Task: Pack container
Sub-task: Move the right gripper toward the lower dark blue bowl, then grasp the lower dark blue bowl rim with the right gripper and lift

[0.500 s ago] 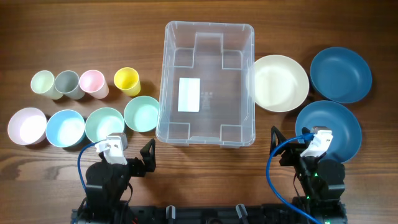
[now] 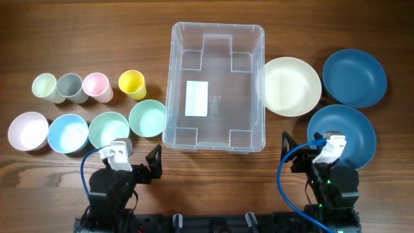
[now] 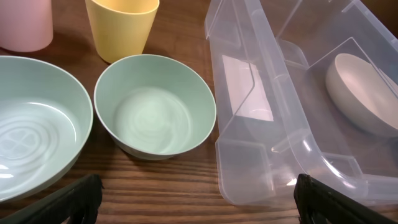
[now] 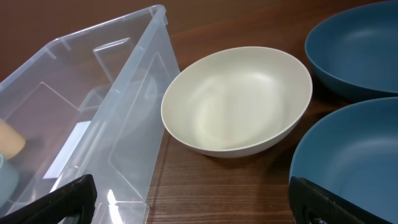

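Plastic container [image 2: 217,26] sits mid-table, empty, so I judge packing has not yet begun. My left hand [image 2: 137,160] and right hand [image 2: 309,149] both hang at the near edge, fingers spread apart, holding nothing. The nearest pick on the left is the mint bowl [image 2: 147,118], just beside the container's left wall. On the right, the cream bowl [image 2: 290,86] lies against its right wall. Next I'd reach forward, pinch one rim, and lift it over the wall.

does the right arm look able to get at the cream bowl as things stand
Probably yes. The cream bowl lies ahead of the right gripper, whose jaws stand open. The container and the near blue bowl flank it, but its near rim looks free.
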Robot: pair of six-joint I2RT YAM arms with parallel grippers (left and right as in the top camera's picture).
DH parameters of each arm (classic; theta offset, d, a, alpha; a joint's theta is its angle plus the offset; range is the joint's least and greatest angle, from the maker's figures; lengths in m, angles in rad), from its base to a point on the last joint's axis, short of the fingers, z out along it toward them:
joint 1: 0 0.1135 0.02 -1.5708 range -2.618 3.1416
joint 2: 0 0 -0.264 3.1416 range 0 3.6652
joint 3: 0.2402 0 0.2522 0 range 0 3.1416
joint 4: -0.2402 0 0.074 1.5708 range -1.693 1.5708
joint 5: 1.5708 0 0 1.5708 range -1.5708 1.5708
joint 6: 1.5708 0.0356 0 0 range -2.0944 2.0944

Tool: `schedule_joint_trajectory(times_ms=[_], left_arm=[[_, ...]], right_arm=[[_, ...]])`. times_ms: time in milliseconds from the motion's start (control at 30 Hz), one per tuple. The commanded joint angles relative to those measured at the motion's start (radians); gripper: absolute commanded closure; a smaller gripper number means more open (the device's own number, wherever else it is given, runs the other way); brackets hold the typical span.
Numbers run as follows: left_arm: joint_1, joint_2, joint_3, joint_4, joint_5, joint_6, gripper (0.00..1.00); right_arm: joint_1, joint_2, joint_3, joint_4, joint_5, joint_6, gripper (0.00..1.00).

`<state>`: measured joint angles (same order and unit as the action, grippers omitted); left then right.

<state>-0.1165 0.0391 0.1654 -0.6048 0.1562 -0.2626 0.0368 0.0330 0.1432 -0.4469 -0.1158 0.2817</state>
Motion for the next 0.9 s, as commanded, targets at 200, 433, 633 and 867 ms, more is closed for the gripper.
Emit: schedule_joint_trajectory(times_ms=[200,433,633,867], left_arm=[[-0.004,-0.007,-0.008,0.003,0.018,0.021,0.0],[-0.004,-0.007,-0.008,0.003,0.018,0.02,0.0],[-0.004,-0.007,-0.008,0.003,0.018,0.02,0.0],[-0.004,-0.007,-0.008,0.003,0.018,0.02,0.0]], right_arm=[[0.003,-0.017,0.024,0.012,-0.027,-0.01,0.0],[0.003,0.227,0.36,-0.124,0.049,-0.016,0.0],[0.003,0.706,0.859,-0.498,-0.137,0.036,0.0],[-0.362,0.983,0.937,-0.621,0.039,0.263,0.0]])
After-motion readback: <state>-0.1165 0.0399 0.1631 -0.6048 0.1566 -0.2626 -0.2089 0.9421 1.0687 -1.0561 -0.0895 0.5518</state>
